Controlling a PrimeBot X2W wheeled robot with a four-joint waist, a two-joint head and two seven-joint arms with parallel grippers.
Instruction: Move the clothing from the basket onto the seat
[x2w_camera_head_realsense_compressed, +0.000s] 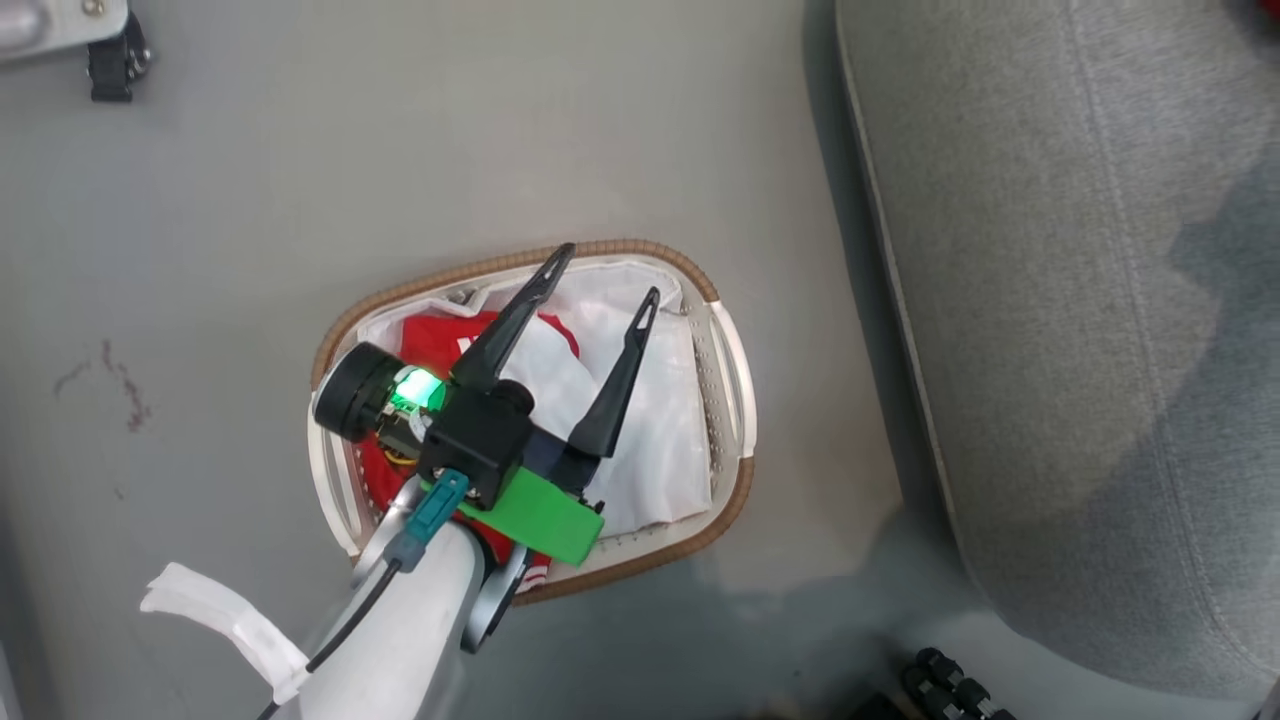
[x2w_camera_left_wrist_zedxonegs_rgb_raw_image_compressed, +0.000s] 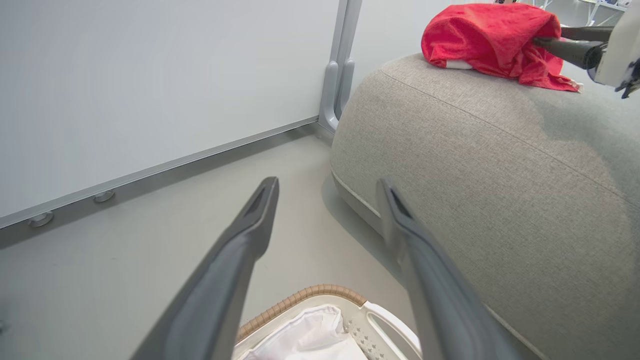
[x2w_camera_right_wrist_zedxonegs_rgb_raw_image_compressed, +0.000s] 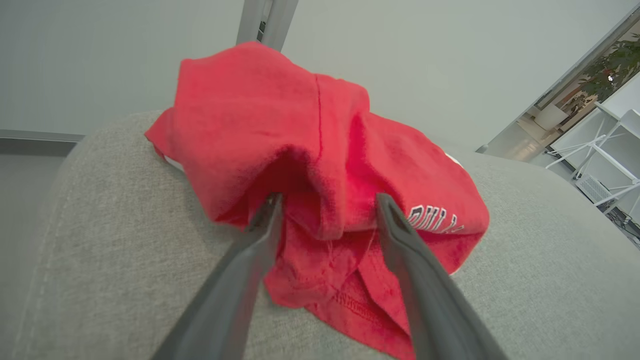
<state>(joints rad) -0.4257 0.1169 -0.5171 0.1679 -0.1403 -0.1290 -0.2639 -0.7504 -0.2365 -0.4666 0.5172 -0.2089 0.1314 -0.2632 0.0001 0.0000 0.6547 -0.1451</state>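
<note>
Floor (x2w_camera_head_realsense_compressed: 300, 150): plain grey; we see the basket standing on it just beside the seat.
Seat (x2w_camera_head_realsense_compressed: 1050, 300): grey upholstery with a rounded edge; we find one piece of the clothing lying on top.
Basket (x2w_camera_head_realsense_compressed: 725, 400): oval and white with a brown woven rim, standing on the floor; its white liner (x2w_camera_head_realsense_compressed: 650, 440) lies crumpled inside.
Garment on the seat (x2w_camera_right_wrist_zedxonegs_rgb_raw_image_compressed: 320, 165): plain red with white lettering (x2w_camera_right_wrist_zedxonegs_rgb_raw_image_compressed: 435, 220), heaped near the seat's edge.
Garment in the basket (x2w_camera_head_realsense_compressed: 435, 335): red with some white; we see it at the basket's left side, partly hidden by the left arm (x2w_camera_head_realsense_compressed: 400, 620).
Left jaws: spread wide and empty; their fingers (x2w_camera_head_realsense_compressed: 510, 330) hover over the basket.
Right jaws: spread; their fingers (x2w_camera_right_wrist_zedxonegs_rgb_raw_image_compressed: 235, 280) touch the garment on the seat, and a fold bulges between the tips, which we do not see pinched.
</note>
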